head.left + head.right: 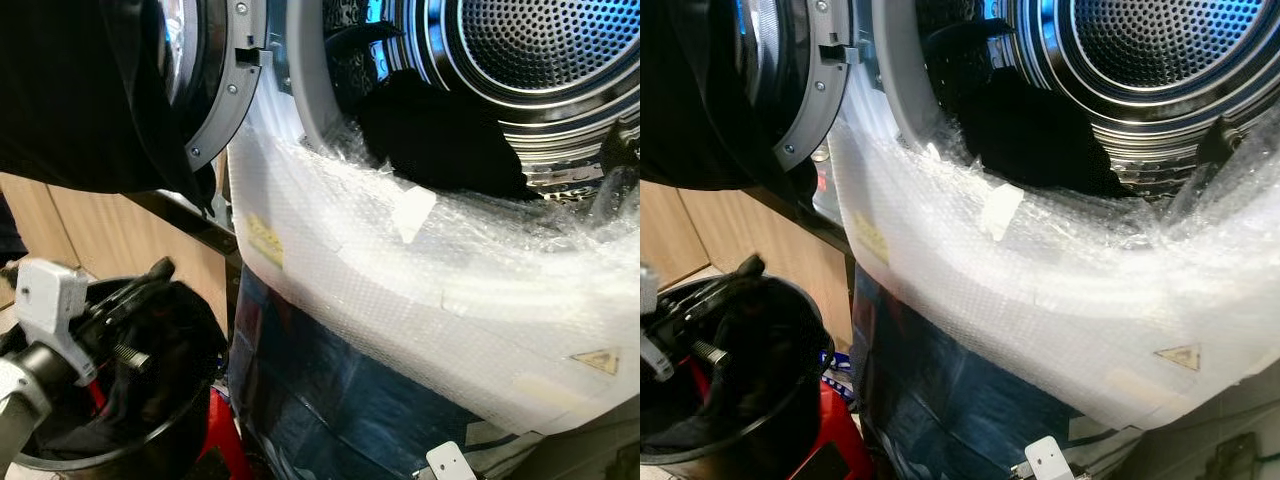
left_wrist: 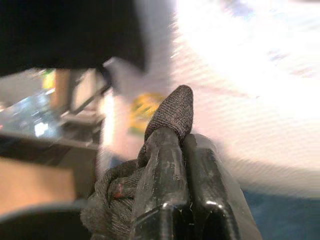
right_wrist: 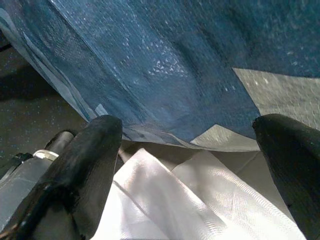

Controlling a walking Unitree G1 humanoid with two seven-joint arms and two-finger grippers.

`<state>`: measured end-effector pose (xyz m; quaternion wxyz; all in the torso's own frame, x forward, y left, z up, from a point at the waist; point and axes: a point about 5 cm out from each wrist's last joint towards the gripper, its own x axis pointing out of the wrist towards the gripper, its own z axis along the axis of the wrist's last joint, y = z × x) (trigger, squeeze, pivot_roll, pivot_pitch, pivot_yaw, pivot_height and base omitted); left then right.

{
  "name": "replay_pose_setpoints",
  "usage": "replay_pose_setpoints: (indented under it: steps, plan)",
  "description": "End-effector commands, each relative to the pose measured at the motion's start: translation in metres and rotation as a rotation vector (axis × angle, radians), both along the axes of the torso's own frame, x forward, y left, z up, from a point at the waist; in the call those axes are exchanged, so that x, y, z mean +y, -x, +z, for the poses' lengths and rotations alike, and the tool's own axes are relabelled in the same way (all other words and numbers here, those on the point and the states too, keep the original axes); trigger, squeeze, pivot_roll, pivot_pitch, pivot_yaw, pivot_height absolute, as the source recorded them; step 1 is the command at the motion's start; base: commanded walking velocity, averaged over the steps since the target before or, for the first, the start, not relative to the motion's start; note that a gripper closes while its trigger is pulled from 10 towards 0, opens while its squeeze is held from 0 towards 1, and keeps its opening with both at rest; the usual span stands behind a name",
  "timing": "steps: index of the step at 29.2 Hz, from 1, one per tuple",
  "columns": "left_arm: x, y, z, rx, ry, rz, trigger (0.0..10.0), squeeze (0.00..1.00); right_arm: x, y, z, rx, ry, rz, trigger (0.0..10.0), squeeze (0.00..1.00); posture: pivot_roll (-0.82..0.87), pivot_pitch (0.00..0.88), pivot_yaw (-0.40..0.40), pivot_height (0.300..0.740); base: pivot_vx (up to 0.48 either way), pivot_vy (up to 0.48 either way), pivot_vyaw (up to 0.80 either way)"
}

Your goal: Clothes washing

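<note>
The washing machine's steel drum [image 1: 540, 50] stands open, its door [image 1: 225, 80] swung to the left. A black garment [image 1: 440, 135] lies in the drum's mouth over the lower rim. At the lower left a black basket [image 1: 190, 420] holds dark clothes. My left gripper [image 1: 155, 272] hovers over that basket, shut on a piece of dark knitted cloth [image 2: 172, 107] that pokes out past the fingertips. My right gripper [image 3: 186, 127] is open, low in front of the machine's blue film-covered panel [image 3: 165, 65], with nothing between its fingers.
Thick white bubble wrap [image 1: 420, 290] covers the machine's front below the opening. More black fabric [image 1: 80, 90] hangs at the top left beside the door. A wooden cabinet [image 1: 60, 220] stands behind the basket, and a red object [image 1: 215, 430] sits beside its base.
</note>
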<state>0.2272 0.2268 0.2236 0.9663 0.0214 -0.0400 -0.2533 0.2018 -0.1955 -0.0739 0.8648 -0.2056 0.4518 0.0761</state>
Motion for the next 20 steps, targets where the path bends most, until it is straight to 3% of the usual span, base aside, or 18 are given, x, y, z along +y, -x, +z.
replay_pose_setpoints:
  steps: [1, 4, 7, 12, 17, 18, 20]
  plan:
    - [-0.012, 0.001, 0.004, -0.007, -0.007, -0.061, 0.0, 0.00, -0.002, -0.001, 0.001, -0.003, -0.011, -0.021, 10.0, 0.00, 0.27, 0.000, -0.152, 0.740, 0.000, 0.000, 0.00]
    - [-0.050, -0.016, 0.009, -0.027, 0.052, -0.233, 0.0, 0.00, 0.008, -0.009, 0.004, -0.030, -0.045, -0.020, 10.0, 0.00, 0.25, 0.000, -0.138, 0.740, 0.000, 0.000, 0.00]
    - [-0.077, -0.027, 0.009, -0.024, 0.086, -0.366, 0.0, 0.00, 0.015, -0.016, 0.007, -0.056, -0.076, -0.026, 10.0, 0.00, 0.22, 0.000, -0.118, 0.740, 0.000, 0.000, 0.00]
    - [-0.089, -0.030, 0.000, 0.027, 0.081, -0.445, 0.0, 0.00, 0.016, -0.023, 0.012, -0.093, -0.101, -0.047, 10.0, 0.00, 0.18, 0.000, -0.101, 0.740, 0.000, 0.000, 0.00]
    - [-0.080, -0.027, -0.022, 0.130, 0.076, -0.439, 0.0, 0.00, 0.011, -0.032, 0.019, -0.155, -0.141, -0.051, 10.0, 0.00, 0.16, 0.011, -0.091, 0.740, 0.000, 0.000, 0.00]
    - [-0.076, -0.023, -0.032, 0.170, 0.062, -0.435, 0.0, 0.00, 0.017, -0.030, 0.020, -0.135, -0.282, 0.046, 10.0, 0.00, 0.15, 0.027, -0.089, 0.740, 0.000, 0.000, 0.00]
    - [-0.075, -0.022, -0.034, 0.181, 0.054, -0.434, 0.0, 0.00, 0.020, -0.028, 0.021, -0.120, -0.337, 0.104, 10.0, 0.00, 0.15, 0.027, -0.089, 0.740, 0.000, 0.000, 0.00]
